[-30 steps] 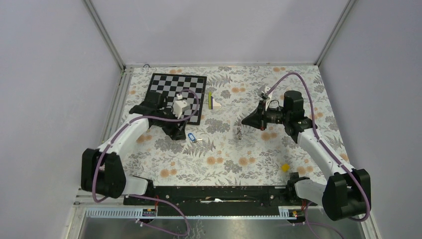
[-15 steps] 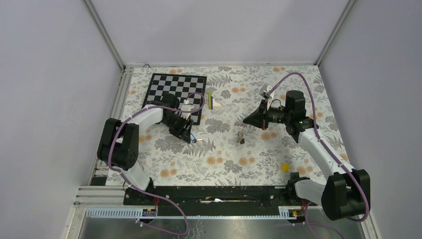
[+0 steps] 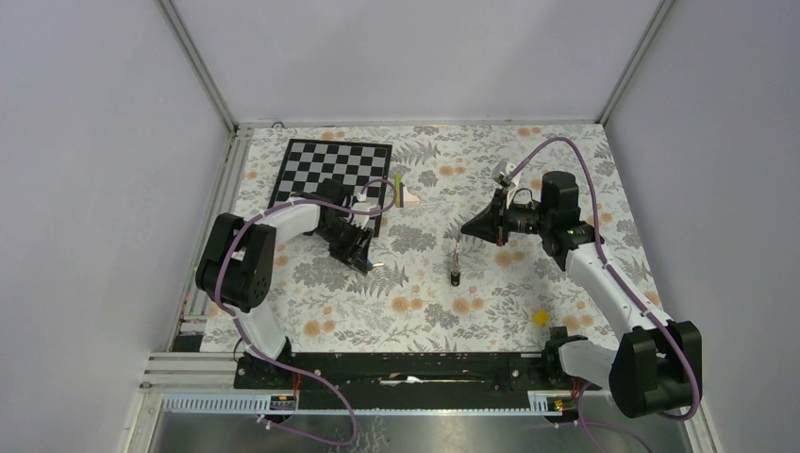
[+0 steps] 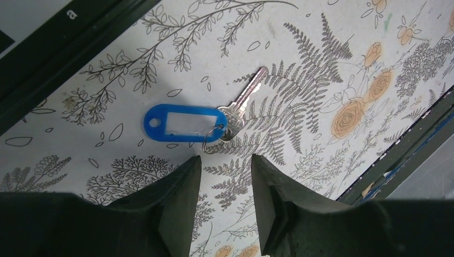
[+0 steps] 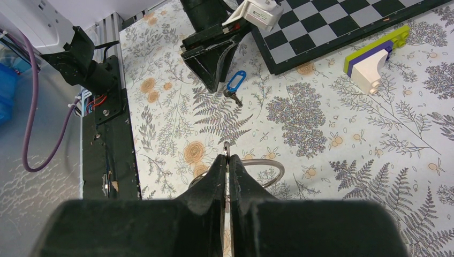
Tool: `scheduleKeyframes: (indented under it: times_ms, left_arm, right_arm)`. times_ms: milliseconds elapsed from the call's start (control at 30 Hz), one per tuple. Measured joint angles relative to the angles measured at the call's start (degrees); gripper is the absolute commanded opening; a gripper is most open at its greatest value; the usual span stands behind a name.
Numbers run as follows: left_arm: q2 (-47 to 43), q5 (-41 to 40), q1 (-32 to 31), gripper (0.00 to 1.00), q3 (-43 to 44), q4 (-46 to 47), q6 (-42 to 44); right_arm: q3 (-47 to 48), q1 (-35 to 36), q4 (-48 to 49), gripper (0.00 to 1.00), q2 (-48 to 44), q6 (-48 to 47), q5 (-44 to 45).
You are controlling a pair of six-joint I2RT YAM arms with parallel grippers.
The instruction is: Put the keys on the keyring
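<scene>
Leftmost, the left gripper (image 4: 224, 165) has its fingers spread, just short of one silver key (image 4: 243, 100) and touching nothing. The key lies flat on the floral tablecloth (image 4: 332, 48), joined by a small wire loop to its blue tag (image 4: 184, 119). Further right, the right gripper (image 5: 227, 158) has its fingers pressed together on one keyring (image 5: 267, 162), a thin silvery hoop half hidden behind them. A dark piece (image 3: 456, 276) dangles below, too small to identify.

Black-and-grey chessboard (image 3: 325, 170) lies flat on the floral tablecloth (image 3: 425, 307). Just right of it: stacked lime-green, purple and white blocks (image 3: 406, 193). Well apart, toward the near right: small yellow block (image 3: 541, 318).
</scene>
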Motion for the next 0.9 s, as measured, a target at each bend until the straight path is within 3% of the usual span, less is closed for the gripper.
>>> scheduleKeyframes:
  times_ms: [533, 900]
  left_arm:
    - [1.49, 0.52, -0.66, 0.3, 0.72, 2.27, -0.85]
    - [1.86, 0.48, -0.72, 0.11, 0.74, 4.17, -0.92]
  right_arm:
    - [-0.52, -0.55, 0.72, 0.0, -0.02, 0.07, 0.02]
    - [-0.9, -0.7, 1.33, 0.0, -0.02, 0.24, 0.02]
